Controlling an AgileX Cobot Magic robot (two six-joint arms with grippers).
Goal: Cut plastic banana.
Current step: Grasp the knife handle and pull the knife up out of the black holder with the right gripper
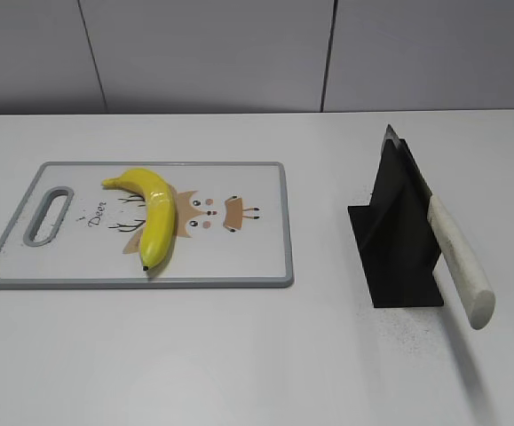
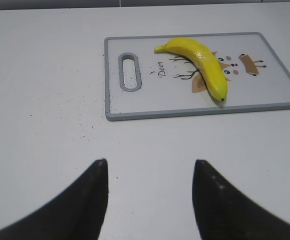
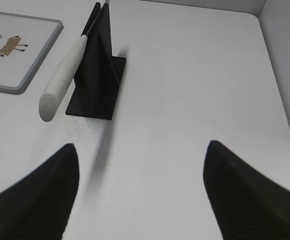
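Currently the banana [image 1: 153,215] lies whole on the cutting board [image 1: 265,266], across a cartoon deer print beside the word "Deer" [image 2: 162,68]. To the board's right, on the table [image 1: 239,355], a black stand [image 1: 399,240] holds a white-handled knife [image 1: 459,262]. Only the wrist views show the grippers: left gripper [image 2: 150,172] and right gripper [image 3: 140,155] hover with fingers spread apart, empty.

knife blade [image 1: 409,164] mostly hidden in black stand [image 1: 397,244], cutting board [image 3: 19,47] cropped at right wrist view's left edge
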